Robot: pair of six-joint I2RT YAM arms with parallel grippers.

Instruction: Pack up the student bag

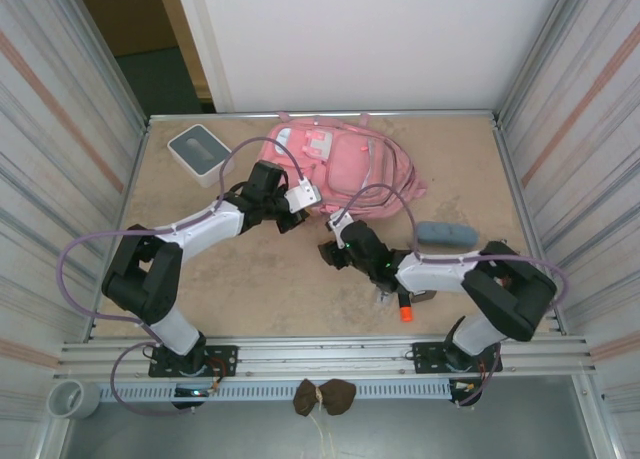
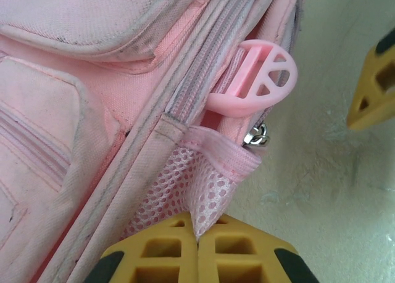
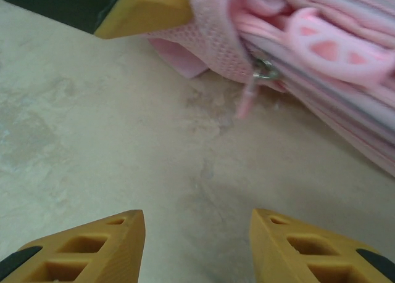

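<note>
Left gripper (image 2: 197, 233): fingers pressed together, pinching the pink mesh pocket (image 2: 185, 187) of the student bag (image 1: 345, 169). We note a round pink zip pull (image 2: 262, 79) above the pinch. Right gripper (image 3: 197, 224): jaws spread, nothing between them, over bare table (image 3: 111, 141) just beside the bag's edge. The bag lies upper centre in the top view, with a grey-and-white box (image 1: 197, 147) at upper left.

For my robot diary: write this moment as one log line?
left gripper: shut on student bag mesh pocket | right gripper: open, facing zip pull
</note>
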